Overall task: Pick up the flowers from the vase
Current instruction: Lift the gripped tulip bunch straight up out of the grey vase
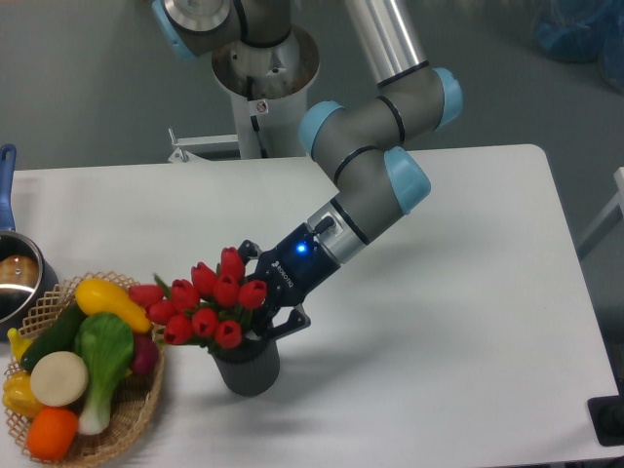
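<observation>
The flowers point(203, 306), a bunch of red tulip buds with green leaves, lean to the left above the dark grey ribbed vase point(248, 370) near the table's front left. Their stems still reach down into the vase mouth. My gripper point(267, 295) comes in from the right at a slant, one finger behind the bunch and one in front. It is shut on the flowers just above the vase rim. The buds hide the stems and the fingertips.
A wicker basket point(148, 398) of toy vegetables and fruit stands right beside the vase on the left. A steel pot point(14, 280) with a blue handle sits at the left edge. The arm's base column point(263, 73) rises behind the table.
</observation>
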